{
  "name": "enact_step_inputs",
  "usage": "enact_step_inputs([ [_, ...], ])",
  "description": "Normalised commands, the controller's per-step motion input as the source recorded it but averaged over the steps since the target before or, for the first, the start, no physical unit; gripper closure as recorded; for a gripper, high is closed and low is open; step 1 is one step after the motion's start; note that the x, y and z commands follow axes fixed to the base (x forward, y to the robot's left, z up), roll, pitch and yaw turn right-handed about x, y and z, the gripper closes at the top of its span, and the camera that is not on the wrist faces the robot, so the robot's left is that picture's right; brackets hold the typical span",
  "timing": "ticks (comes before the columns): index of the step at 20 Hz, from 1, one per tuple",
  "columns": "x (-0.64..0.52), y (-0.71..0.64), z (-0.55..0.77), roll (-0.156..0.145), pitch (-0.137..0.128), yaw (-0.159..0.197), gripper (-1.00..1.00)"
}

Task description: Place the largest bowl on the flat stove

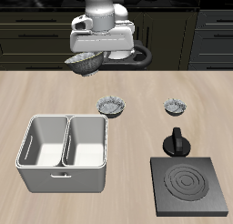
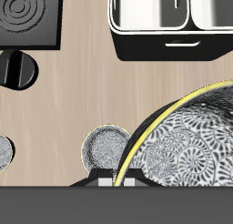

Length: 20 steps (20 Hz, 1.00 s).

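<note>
With the largest bowl (image 1: 85,61) pinched by its rim in your gripper (image 1: 91,51) high above the table's back, you carry it level toward the flat stove (image 1: 189,187), clear of the knob (image 1: 177,142).

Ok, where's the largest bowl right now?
The largest bowl is up in the air, held by the gripper above the back of the table, behind the two smaller bowls and far from the flat stove at the front edge.
</note>
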Motion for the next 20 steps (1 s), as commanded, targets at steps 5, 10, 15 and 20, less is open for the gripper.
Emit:
enact_step_inputs([
  [5,0.35,0.47,0.15,-0.011,0.000,0.015,1.00],
  [10,0.30,0.47,0.04,0.001,0.022,0.021,1.00],
  [15,0.31,0.38,0.01,-0.010,0.024,0.011,1.00],
  [20,0.36,0.34,0.03,-0.006,0.024,0.005,1.00],
])
